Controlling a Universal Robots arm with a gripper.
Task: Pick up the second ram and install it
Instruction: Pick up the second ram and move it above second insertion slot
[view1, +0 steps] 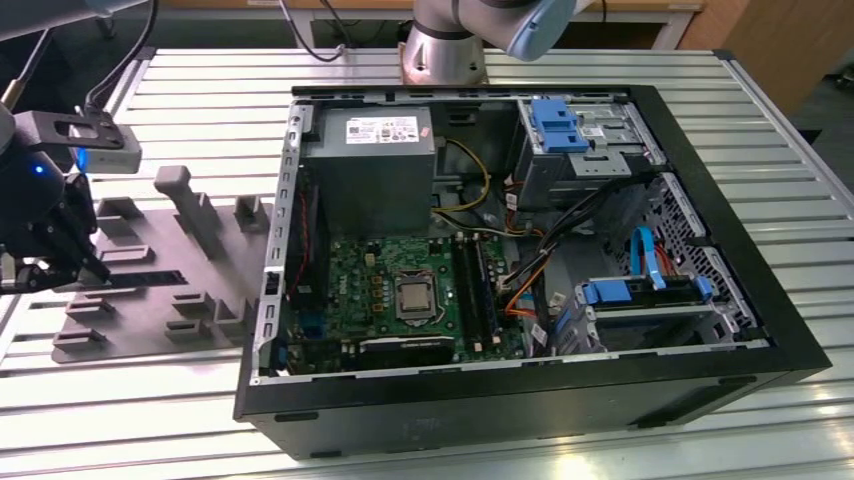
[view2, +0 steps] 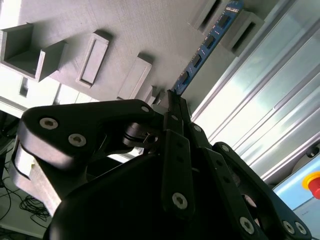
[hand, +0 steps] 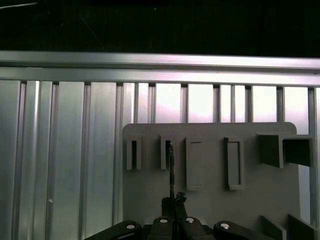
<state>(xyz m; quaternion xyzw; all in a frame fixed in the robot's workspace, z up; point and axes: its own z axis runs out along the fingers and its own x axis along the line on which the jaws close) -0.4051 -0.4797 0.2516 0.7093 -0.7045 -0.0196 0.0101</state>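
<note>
The second ram (view2: 207, 42) is a thin blue-green stick held above the slotted posts of the grey fixture plate (view1: 200, 300). In the first wrist view the ram (hand: 171, 167) shows as a dark thin line running from above one slot toward the fingers. My gripper (view2: 174, 100) has its black fingers pinched together on the near end of the stick, while the far end is free in the air. In the exterior view the gripper (view1: 80, 272) hangs low over that view's left side of the plate. The gripper's tip (hand: 173, 201) meets the ram's end.
An open computer case (view1: 747, 330) lies on the slatted metal table (view1: 200, 100), at the exterior view's right of the plate. Inside are the green motherboard (view1: 387, 290), long black slots (view1: 474, 290), a grey power supply (view1: 367, 165) and blue drive brackets (view1: 561, 125). The arm's base (view1: 441, 55) stands behind the case.
</note>
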